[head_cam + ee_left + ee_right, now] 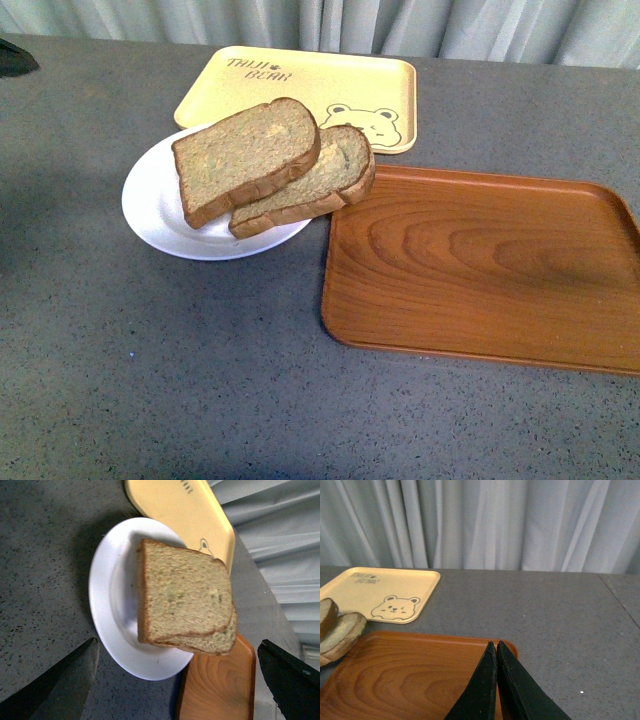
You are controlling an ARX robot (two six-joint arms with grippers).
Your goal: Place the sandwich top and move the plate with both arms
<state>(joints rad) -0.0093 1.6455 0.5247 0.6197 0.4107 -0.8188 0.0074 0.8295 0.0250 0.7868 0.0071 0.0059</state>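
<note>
Front view: neither arm showed clearly. A dark shape [12, 58] cut off by the frame edge at 10 o'clock could not be identified. The wood-grain tray [480, 265] ran out of frame at 3 o'clock. Most of the lower slice [325, 185] was hidden under the sandwich top [245, 155], and how far the two touched could not be made out.

Left wrist view: only the two dark fingers [55, 685] of the left gripper [178, 644] showed, both cropped. They stood wide apart with nothing between them, clear of the plate [107, 605] and the bread beyond them.

Right wrist view: the right gripper [495, 645] showed as two black fingers pressed together to a point, gripping nothing, over a corner of the wood-grain tray. Its height above the tray could not be judged. The bread appeared only as cropped ends at the frame edge.

The sandwich top lay on the white plate, resting askew across the lower slice. In the front view its long axis ran from 8 o'clock to 2 o'clock, the broad face up and the crust edge turned toward 5 o'clock. The lower slice stuck out from under it toward 4 o'clock, overhanging the plate rim just beside the wood-grain tray. The yellow bear-print tray [310, 85] lay at 1 o'clock from the plate, on the grey table [150, 380], with a pale curtain [480, 525] behind.
</note>
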